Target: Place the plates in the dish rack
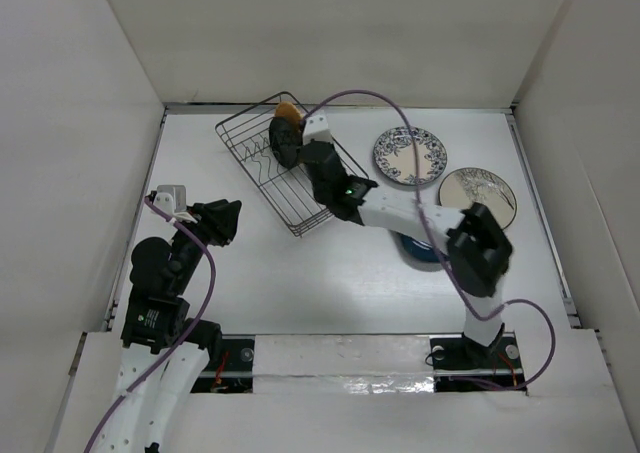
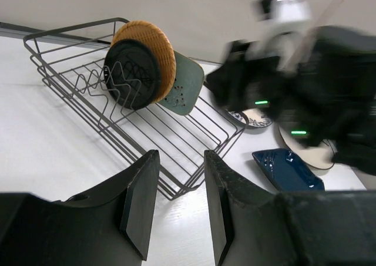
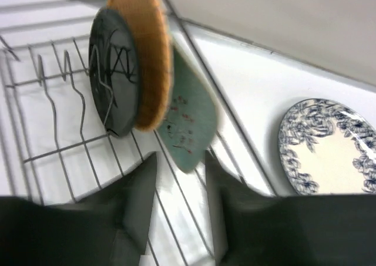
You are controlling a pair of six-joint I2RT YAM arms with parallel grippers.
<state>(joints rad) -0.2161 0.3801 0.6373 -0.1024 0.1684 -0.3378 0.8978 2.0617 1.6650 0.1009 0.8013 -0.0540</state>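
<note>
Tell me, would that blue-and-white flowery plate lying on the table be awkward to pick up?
Probably somewhat. The floral plate lies flat on the table, so its rim leaves little to grip from above. It looks glazed, so likely slippery and stiff, and breakable if dropped. Pushed, it would probably slide rather than roll or tip.

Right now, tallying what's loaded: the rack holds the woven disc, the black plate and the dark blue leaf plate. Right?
Not quite. The third plate in the dish rack is the pale green plate, beside the woven disc and the black plate; the left wrist view shows it. The dark blue leaf plate lies on the table.
</note>
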